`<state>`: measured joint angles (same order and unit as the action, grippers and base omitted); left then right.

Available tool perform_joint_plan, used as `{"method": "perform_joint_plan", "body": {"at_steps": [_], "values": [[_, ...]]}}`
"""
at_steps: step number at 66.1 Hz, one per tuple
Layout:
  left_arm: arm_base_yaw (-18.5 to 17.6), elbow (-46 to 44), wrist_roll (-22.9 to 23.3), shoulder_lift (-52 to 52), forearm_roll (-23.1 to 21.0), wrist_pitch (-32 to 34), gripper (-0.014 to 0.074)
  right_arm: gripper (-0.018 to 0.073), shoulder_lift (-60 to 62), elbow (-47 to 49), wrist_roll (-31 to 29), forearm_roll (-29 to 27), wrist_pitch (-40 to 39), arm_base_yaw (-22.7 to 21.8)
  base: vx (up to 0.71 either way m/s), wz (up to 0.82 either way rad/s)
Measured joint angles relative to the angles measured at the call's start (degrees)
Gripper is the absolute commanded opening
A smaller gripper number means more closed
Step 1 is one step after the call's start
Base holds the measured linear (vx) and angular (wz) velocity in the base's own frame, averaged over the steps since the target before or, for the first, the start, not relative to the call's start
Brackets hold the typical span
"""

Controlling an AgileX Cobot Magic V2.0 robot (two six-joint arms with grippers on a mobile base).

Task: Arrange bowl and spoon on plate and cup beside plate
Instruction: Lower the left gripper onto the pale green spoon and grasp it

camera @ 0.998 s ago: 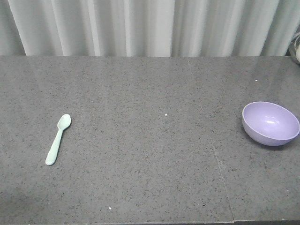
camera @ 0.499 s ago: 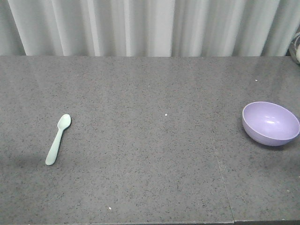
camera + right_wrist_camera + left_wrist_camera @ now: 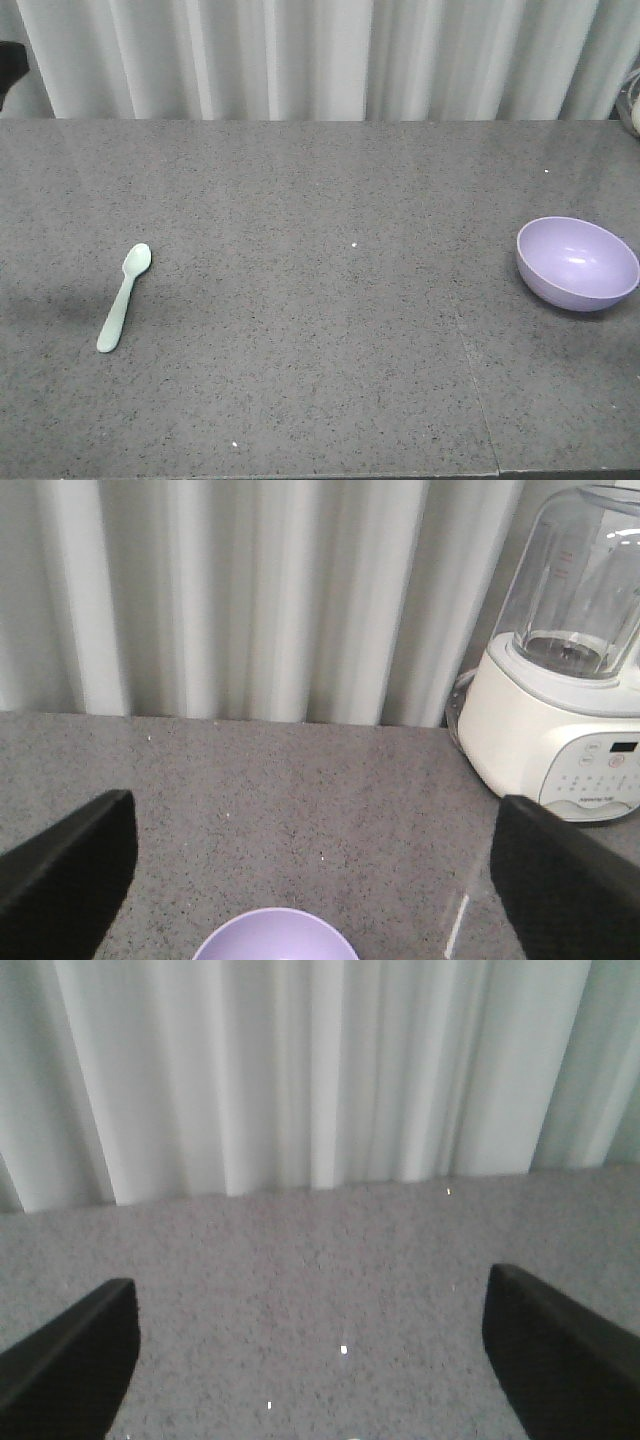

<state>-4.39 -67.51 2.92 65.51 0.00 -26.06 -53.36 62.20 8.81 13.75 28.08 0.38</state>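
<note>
Two of the four task things lay on the grey counter point(image 3: 320, 180): the bowl point(image 3: 577, 262) upright at the right edge of the front view, and the spoon point(image 3: 124, 297) flat at mid-left, well apart from it. The step in hand looked to be a reach for the spoon with the left tool; the bowl's far rim showed at the bottom centre of the right wrist view, between the widely parted fingers of the empty right tool point(image 3: 315, 815). Done well, the left tool would probably straddle the handle, one finger on either side, and close gently so the smooth plastic neither skidded nor tipped. The left tool point(image 3: 308, 1295) was likewise spread and empty over bare counter. Neither plate nor cup appeared anywhere, so the place for setting things down could not be judged. The blender point(image 3: 560, 710) ran off the right edge, most of the bowl was cut off in the wrist view, and a dark shape point(image 3: 10, 62) at the front view's upper left was too cropped to name.
</note>
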Motion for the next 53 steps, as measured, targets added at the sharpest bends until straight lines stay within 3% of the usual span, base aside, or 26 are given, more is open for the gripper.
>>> {"method": "perform_joint_plan", "body": {"at_steps": [13, 25, 33, 53], "values": [[-0.05, -7.80, -0.06, 9.40, -1.11, -13.37, 0.0567, 0.0683, 0.00, 0.00, 0.00, 0.00, 4.28, 0.00, 0.00, 0.00], [-0.05, -13.15, -3.93, 17.73, -6.53, -22.02, 0.0530, 0.0666, 0.00, 0.00, 0.00, 0.00, 6.52, 0.00, 0.00, 0.00], [-0.05, -13.54, -7.11, 22.64, -9.50, -25.38, 0.0522, 0.0660, 0.00, 0.00, 0.00, -0.06, 6.73, 0.00, 0.00, 0.00], [-0.05, -13.60, -8.07, 32.44, -10.05, -30.15, 0.0522, 0.0648, 0.00, 0.00, 0.00, -0.06, 6.73, 0.00, 0.00, 0.00]]}}
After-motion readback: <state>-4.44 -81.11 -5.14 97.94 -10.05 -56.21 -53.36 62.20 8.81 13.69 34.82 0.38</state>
